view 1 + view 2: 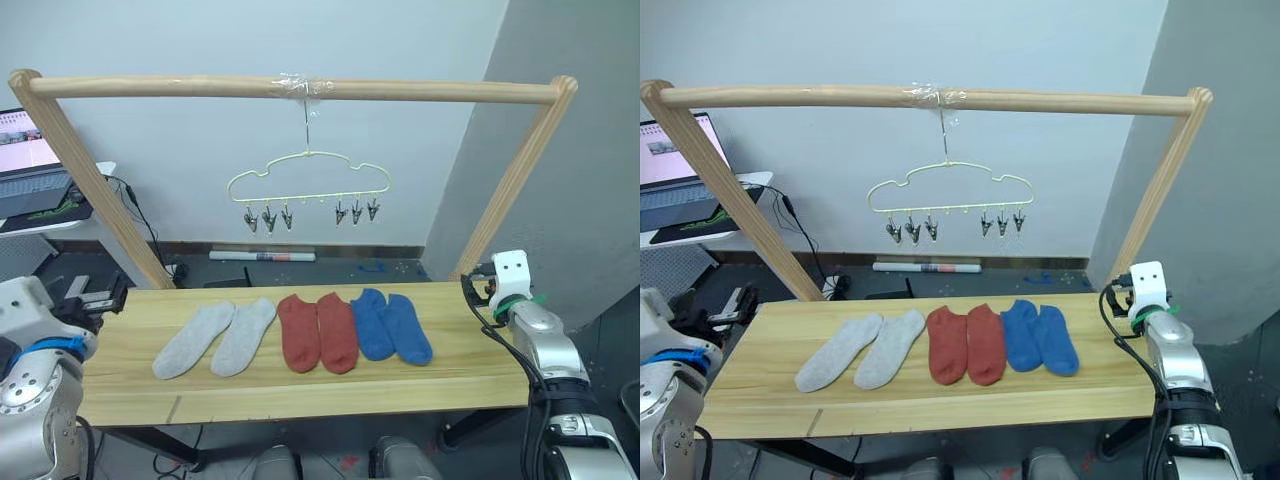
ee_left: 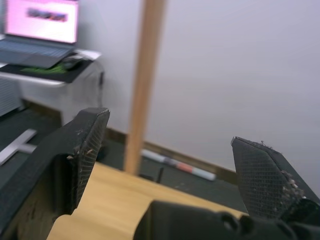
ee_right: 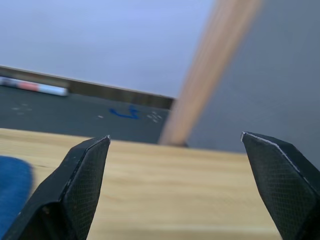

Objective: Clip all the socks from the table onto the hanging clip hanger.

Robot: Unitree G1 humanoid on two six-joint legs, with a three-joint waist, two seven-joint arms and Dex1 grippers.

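Left eye view, item one: six socks laid flat in a row mid-table [image 1: 300, 395], in pairs — grey socks [image 1: 215, 338] at 9 o'clock of the rust socks [image 1: 318, 332], blue socks [image 1: 392, 326] at 3 o'clock of them. Likely light, limp knit; would fold and droop when lifted, so a pinch at the cuff edge looks the best hold. Clip hanger [image 1: 308, 180] at 12 o'clock above the row, hung from the wooden rail [image 1: 290, 88], all six clips bare; being thin wire on a hook, it would probably swing when pushed. Left gripper [image 2: 170, 150] released, empty, at the table's 9 o'clock end. Right gripper [image 3: 175, 165] likewise spread, empty, at the 3 o'clock end. Clip jaws too small to judge. Laptop [image 1: 30, 165] cut off by the frame edge
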